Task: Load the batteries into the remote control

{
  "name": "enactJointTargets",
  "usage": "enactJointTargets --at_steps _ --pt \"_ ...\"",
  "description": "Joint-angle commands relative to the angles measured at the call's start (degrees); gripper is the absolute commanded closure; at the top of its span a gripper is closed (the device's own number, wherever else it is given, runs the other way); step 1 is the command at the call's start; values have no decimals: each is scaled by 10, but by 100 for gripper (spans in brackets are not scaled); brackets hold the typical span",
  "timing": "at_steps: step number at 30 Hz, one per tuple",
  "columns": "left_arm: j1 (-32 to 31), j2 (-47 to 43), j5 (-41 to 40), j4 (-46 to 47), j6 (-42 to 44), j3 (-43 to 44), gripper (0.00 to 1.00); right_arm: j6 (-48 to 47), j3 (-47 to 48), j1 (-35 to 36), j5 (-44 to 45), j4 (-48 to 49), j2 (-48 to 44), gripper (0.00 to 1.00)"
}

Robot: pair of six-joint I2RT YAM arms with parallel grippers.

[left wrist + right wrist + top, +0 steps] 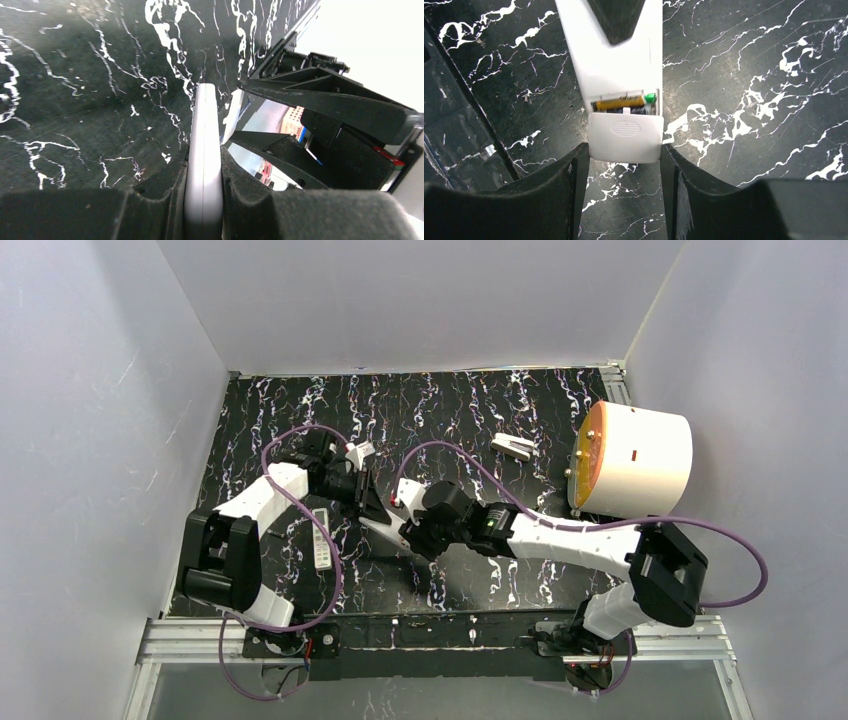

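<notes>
My left gripper (358,492) (204,160) is shut on a white remote (205,130), seen edge-on between its pads. In the right wrist view the remote (609,60) lies back-up over the table, its battery bay partly uncovered. A dark and yellow battery (619,103) shows in the bay; any other is hidden under the cover. My right gripper (624,150) (407,533) has its fingertips (580,155) against both sides of the white ribbed battery cover (625,136) at the remote's near end. The remote also shows as a white sliver (377,525) between the grippers.
A second remote (322,538) with buttons lies on the black marbled table (480,410) left of the grippers. A small white piece (513,445) lies at the back right. A big white drum with an orange face (640,458) stands at the right edge.
</notes>
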Motion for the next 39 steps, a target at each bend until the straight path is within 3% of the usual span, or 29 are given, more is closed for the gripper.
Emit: enactJointTargets --at_steps 1,39 --pt "-16 -4 44 -23 23 -2 100 -41 -7 5 -4 0 -35 58" --pt "-21 -20 56 -22 34 -1 100 -52 -14 6 -25 36 -16 58"
